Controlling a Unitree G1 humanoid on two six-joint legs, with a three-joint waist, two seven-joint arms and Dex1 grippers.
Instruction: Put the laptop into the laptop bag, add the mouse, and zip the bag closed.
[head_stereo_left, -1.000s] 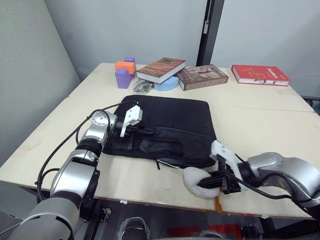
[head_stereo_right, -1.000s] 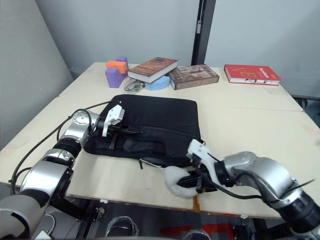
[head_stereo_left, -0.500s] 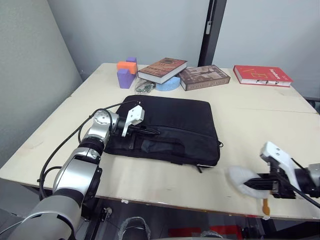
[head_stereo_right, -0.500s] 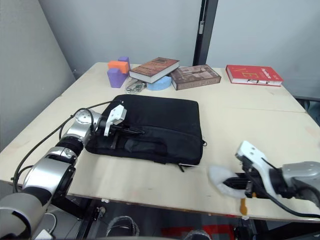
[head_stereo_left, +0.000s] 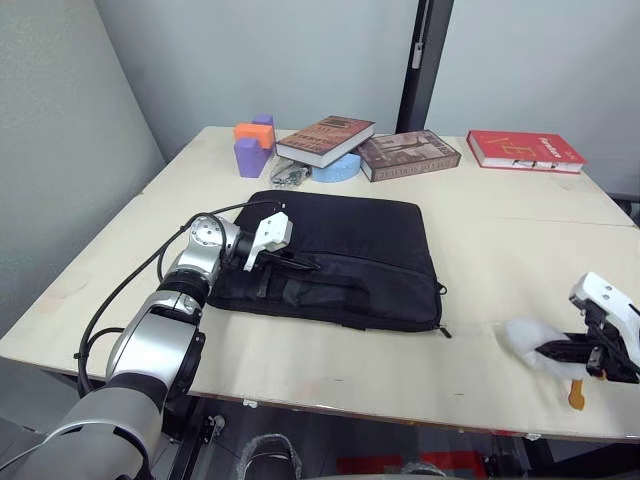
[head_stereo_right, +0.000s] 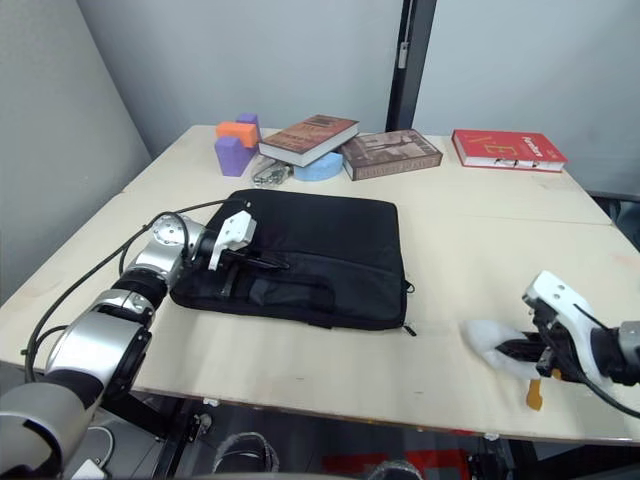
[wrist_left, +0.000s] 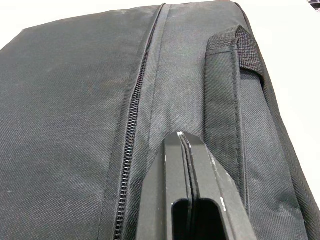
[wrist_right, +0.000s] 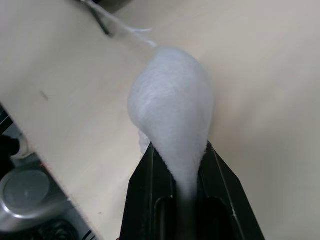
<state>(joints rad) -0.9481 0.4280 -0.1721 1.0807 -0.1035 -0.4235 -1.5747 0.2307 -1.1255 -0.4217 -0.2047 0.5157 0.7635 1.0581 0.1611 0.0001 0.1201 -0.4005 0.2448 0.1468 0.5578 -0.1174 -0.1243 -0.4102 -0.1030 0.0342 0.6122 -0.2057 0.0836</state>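
1. Right now, R tool (head_stereo_right: 520, 352) is clamped on a fluffy white toy (head_stereo_right: 490, 340) w/ an orange foot showing, near the front edge of the surface (head_stereo_left: 480, 215), well apart from the laptop bag (head_stereo_left: 340, 255). Judgement: that's the charm tied to the bag's zip pull, not the mouse.
2. Toy sits close to the surface edge; a sloppy release could roll it off.
3. L tool (head_stereo_left: 290, 262) lies on the bag beside the strap handle (wrist_left: 227, 100), fingers pressed together w/ nothing between them as far as I can see. Risk: if it pushes harder, the soft case slides or bunches.
4. Bag lies flat mid-surface, zip still being closed. Can't tell if the laptop is inside.
5. Can't pick out a smooth white mouse anywhere. Risk: I call the task done w/o it packed.
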